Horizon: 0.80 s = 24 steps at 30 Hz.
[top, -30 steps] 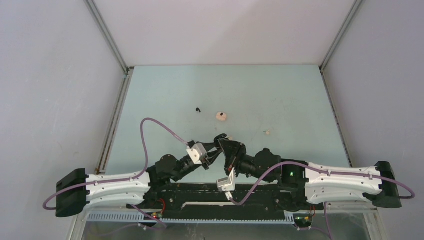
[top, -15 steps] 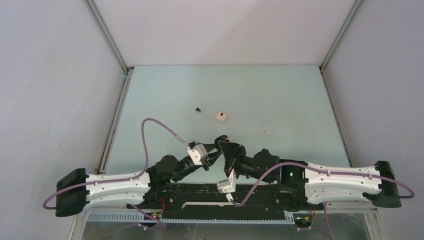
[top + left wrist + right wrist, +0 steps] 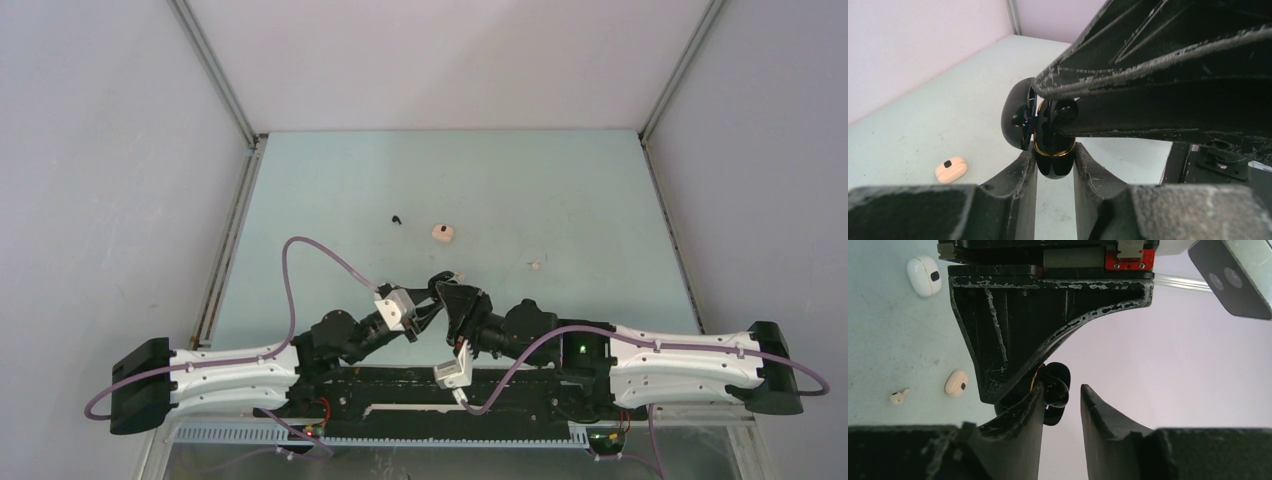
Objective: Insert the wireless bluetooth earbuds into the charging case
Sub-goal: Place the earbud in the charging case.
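My left tool (image 3: 1054, 153) pinches the open black case (image 3: 1052, 167). My right tool (image 3: 1062, 390) stands slightly spread around the black earbud (image 3: 1055, 380) sitting in it; I'd back out straight, without nudging.

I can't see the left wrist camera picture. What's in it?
The left gripper pinches an open, gold-rimmed black earbud case. Another gripper finger reaches in from the right, and a pink case lies on the table.
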### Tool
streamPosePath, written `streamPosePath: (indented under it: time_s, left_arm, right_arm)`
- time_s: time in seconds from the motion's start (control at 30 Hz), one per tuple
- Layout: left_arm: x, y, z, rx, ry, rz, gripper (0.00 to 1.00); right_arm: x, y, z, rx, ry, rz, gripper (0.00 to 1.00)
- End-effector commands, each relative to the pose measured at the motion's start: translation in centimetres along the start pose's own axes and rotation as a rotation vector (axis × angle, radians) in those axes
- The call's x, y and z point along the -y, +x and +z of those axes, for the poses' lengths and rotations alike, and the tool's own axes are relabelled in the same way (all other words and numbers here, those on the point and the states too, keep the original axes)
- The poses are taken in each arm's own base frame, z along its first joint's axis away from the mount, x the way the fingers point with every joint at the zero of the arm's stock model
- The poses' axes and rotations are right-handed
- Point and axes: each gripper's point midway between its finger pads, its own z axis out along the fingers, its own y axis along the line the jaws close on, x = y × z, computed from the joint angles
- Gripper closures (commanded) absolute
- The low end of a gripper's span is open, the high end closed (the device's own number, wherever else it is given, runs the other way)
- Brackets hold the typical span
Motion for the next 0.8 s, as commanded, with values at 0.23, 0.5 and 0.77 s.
streamPosePath:
  time_s: [0.23,0.5,0.77]
  left_arm:
    - [-0.6,-2.3,-0.1,0.089,-0.025,0.007,0.98]
    - [-0.1,-2.2,-0.1,0.085,-0.002,0.013,0.97]
    - [0.4,-1.8,0.0,0.069,0.022,0.034,0.97]
  right_arm:
    - [-0.5,0.1,-0.3,-0.018,-0.13,0.082,0.55]
    - [-1.1,-0.1,-0.2,-0.003,-0.186,0.103,0.54]
    - [-0.7,-0.2,0.0,-0.001,-0.22,0.134,0.55]
